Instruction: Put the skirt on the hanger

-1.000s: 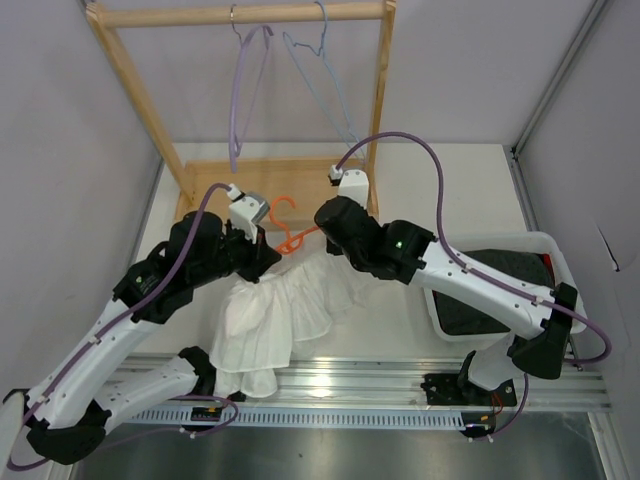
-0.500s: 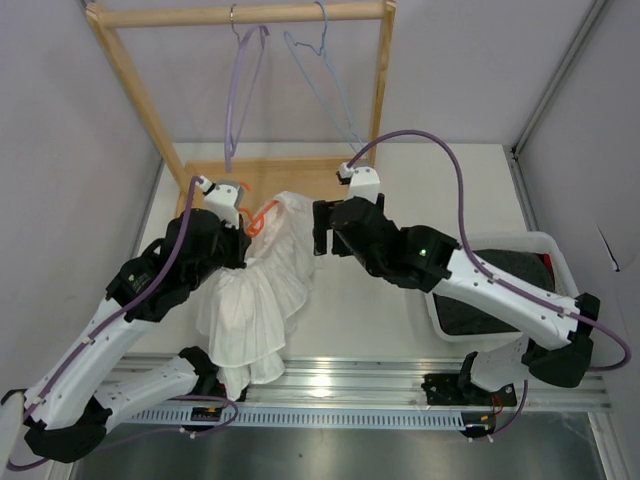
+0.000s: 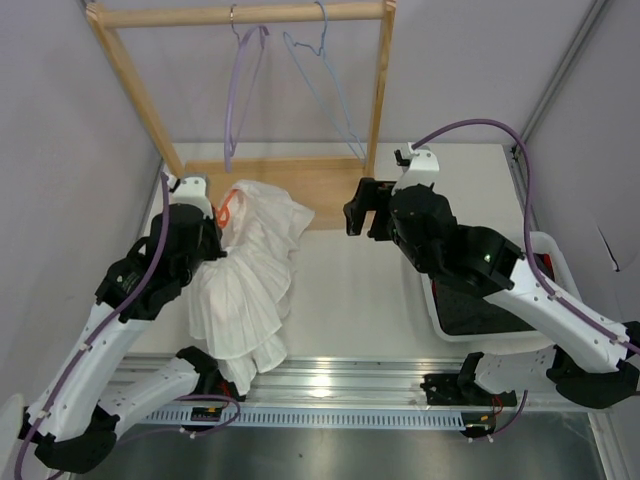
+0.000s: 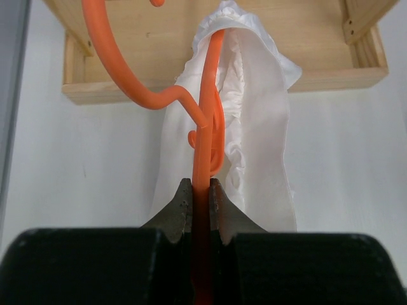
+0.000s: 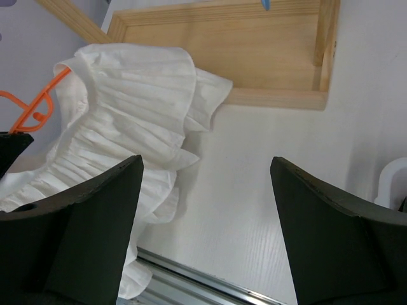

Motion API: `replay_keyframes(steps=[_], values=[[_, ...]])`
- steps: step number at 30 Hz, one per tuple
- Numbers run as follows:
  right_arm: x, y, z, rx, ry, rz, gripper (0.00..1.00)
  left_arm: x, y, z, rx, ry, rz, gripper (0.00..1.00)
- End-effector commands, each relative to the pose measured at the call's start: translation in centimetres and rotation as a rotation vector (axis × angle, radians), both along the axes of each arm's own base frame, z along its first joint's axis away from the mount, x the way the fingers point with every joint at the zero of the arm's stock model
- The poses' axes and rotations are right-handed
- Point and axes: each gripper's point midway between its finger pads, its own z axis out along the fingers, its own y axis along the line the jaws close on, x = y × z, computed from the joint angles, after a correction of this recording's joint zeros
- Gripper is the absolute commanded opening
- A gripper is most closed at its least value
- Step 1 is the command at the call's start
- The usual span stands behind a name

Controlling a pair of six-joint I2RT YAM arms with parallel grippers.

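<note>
The white skirt hangs from the orange hanger at the left of the table, its hem trailing over the front rail. My left gripper is shut on the hanger's orange bar, and the gathered waist drapes over the far end of that bar. The hanger's hook curves up to the left. My right gripper stands open and empty to the right of the skirt, apart from it, with bare table between its fingers.
A wooden rack at the back carries a purple hanger and a light blue wire hanger; its wooden base lies under the skirt's top edge. A white bin with dark cloth sits at the right.
My right gripper let go of the skirt, opened wide and drew back to the right. My left gripper carried the hanger and skirt left and toward the rack.
</note>
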Motion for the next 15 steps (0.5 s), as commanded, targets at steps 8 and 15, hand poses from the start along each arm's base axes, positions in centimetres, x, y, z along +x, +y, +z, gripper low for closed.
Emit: replay_keyframes(steps=[8,15], values=[[0.2,-1.6,1.1,0.023,-0.019,-0.021,0.87,4.0,4.8,8.2,-0.007,-0.195,0.187,0.00],[0.3,-1.8,1.3,0.018,-0.021,0.002,0.86,7.2,5.9,12.3,0.029,-0.268,0.177,0.00]])
